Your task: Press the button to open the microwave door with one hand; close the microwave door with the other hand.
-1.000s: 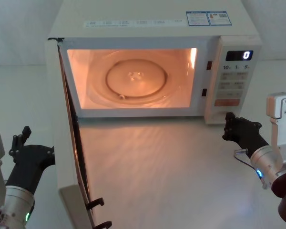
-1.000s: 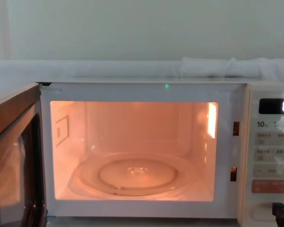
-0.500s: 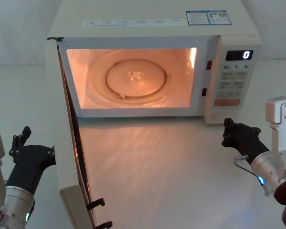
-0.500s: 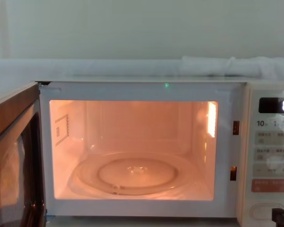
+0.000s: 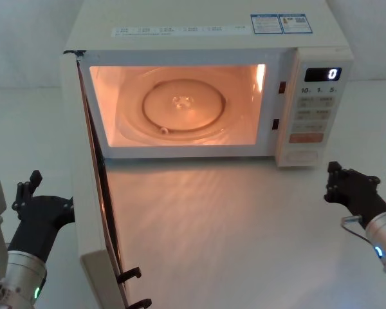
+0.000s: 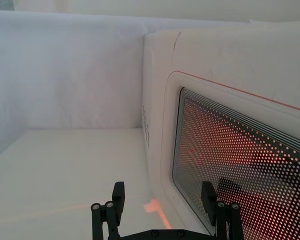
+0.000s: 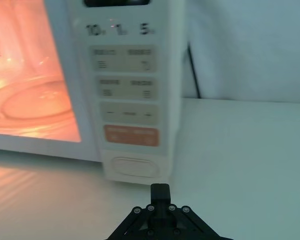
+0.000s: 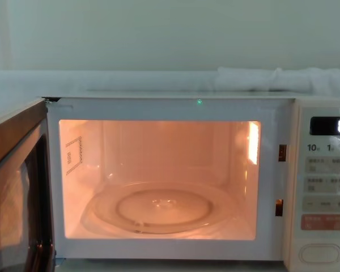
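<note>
Right claw: off the panel, hovering over the counter in front and to the right of the button, not touching it. In the right wrist view the fingers read as pressed together into one tip, i.e. narrow, holding nothing. That fits a poking tool: one closed tip for a key press. Judgement: the press is done, since the door stands open and the cavity lamp is lit.

Left claw: fingers spread wide, empty, sitting just beside the outer face of the microwave door, low near its free edge. Can't tell if a finger is touching the window mesh; looks very close. Placement makes sense for a push: behind the open door, on the side it must be swung from. Judgement: closing step not yet started.

Door hinges on the robot's left and is swung out towards the robot, roughly square to the oven front. Latch hooks show on its free edge. Glass turntable inside, nothing on it.

Readable text: display shows "0"; below it "10", "1", "5" over the time keys. Grey keys and the orange-red key carry print too small to read. Stickers on the top of the casing, blue-bordered label at right, not legible. No brand logo legible.
</note>
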Controlling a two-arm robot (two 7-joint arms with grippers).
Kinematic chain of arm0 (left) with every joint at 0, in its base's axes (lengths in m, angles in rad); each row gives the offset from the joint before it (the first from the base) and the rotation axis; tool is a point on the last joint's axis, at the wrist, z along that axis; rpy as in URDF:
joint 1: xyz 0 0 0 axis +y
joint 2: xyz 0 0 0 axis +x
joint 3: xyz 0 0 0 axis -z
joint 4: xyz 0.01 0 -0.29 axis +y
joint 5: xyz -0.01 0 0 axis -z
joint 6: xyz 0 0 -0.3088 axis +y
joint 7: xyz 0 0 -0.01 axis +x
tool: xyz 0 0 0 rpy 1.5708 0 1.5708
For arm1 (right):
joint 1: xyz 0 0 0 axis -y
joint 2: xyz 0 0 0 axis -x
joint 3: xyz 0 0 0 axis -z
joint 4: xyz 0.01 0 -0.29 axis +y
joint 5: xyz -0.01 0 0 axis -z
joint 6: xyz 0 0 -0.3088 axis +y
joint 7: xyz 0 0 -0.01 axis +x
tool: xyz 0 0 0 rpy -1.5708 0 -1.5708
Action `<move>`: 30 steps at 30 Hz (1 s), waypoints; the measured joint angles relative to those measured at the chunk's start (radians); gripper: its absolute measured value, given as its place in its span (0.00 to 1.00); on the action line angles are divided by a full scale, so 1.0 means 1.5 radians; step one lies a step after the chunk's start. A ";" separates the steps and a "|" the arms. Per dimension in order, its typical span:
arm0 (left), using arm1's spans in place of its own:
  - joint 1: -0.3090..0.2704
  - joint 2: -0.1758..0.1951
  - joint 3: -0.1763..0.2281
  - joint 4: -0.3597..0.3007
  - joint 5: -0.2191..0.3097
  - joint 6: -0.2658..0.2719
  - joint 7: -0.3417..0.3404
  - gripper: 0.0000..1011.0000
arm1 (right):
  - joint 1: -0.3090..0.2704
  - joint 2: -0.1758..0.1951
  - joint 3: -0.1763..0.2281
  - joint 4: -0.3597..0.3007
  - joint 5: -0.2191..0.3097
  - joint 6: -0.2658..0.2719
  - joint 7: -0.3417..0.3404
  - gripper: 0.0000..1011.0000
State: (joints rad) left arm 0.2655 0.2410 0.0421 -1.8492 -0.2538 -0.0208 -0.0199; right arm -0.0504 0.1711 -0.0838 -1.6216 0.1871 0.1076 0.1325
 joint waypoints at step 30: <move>0.000 0.000 0.000 0.000 0.000 0.000 0.000 0.99 | 0.007 0.009 0.047 -0.019 0.000 -0.032 0.006 0.00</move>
State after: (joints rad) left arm 0.2655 0.2410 0.0422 -1.8492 -0.2538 -0.0208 -0.0199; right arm -0.0395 0.1847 -0.0140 -1.6506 0.1868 0.0598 0.1418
